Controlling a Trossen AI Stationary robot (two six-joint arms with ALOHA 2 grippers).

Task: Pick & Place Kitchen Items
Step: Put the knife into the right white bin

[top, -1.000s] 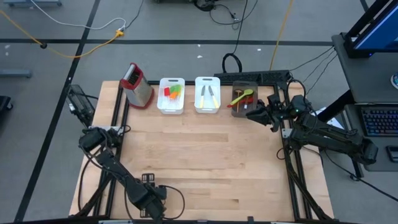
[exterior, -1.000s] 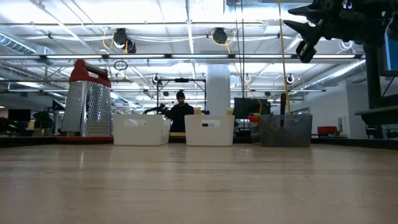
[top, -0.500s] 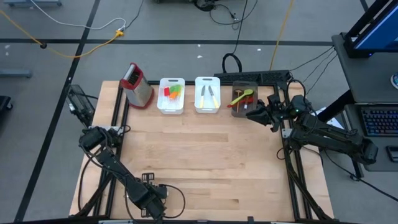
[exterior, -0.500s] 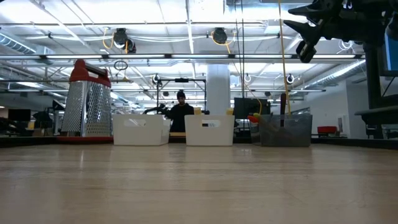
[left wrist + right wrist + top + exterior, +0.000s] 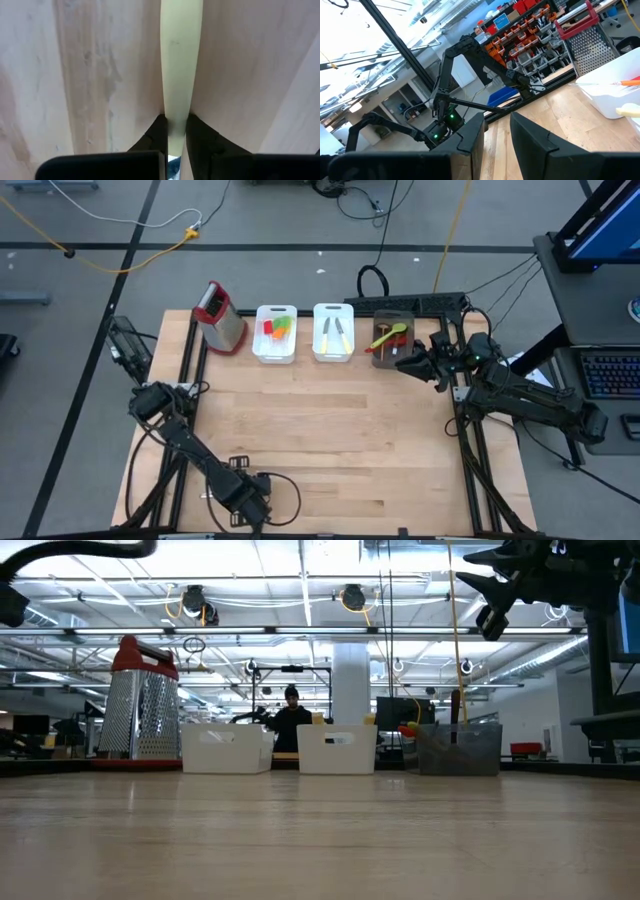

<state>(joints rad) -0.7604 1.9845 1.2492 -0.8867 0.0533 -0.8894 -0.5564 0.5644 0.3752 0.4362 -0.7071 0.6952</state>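
From above, the left gripper (image 5: 240,492) is sitting low at the near-left edge of the table (image 5: 330,440), while the right gripper (image 5: 408,364) is waiting beside the dark bin (image 5: 391,338) in the far row. Most kitchen items are lying sorted: coloured spatulas (image 5: 276,328) in one white bin, cream-handled knives (image 5: 334,332) in the next.

At table height, the right gripper (image 5: 478,565) is hanging high over the dark bin (image 5: 459,750); the left arm is barely entering the picture.

Through the left wrist camera, the fingers (image 5: 156,131) are pinching a cream utensil handle (image 5: 180,60) lying flat on the wood. It looks like a knife, so it probably belongs with the other knives. To do this well, the grip should be lifting straight up, keeping the handle level so it is not swivelling between the pads.

Through the right wrist camera, the right fingers (image 5: 530,137) are standing slightly apart, holding nothing.
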